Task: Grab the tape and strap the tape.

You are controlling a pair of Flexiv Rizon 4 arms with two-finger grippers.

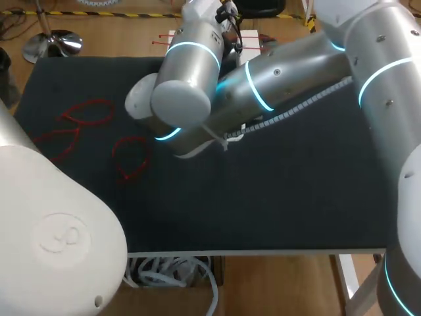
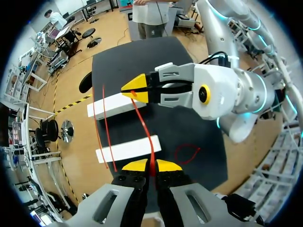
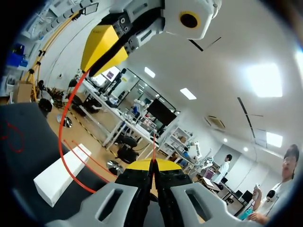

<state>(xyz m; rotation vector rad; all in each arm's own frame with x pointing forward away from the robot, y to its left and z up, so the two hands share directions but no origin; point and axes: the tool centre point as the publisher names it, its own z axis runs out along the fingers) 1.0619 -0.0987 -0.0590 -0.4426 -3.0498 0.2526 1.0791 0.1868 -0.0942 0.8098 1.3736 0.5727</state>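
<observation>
A thin red strap runs slack between my two grippers above the black table. In the left wrist view my left gripper is shut on its near end, and my right gripper pinches the far end ahead of it. In the right wrist view my right gripper is shut on the strap, which rises between its tips as a fine line. The strap then bends in a wide arc up to the left gripper above. In the head view the crossed arms hide both grippers.
Two white blocks lie beneath the grippers with two loose red straps across them. Closed red strap loops lie on the left part of the table. One loop is beside the left gripper.
</observation>
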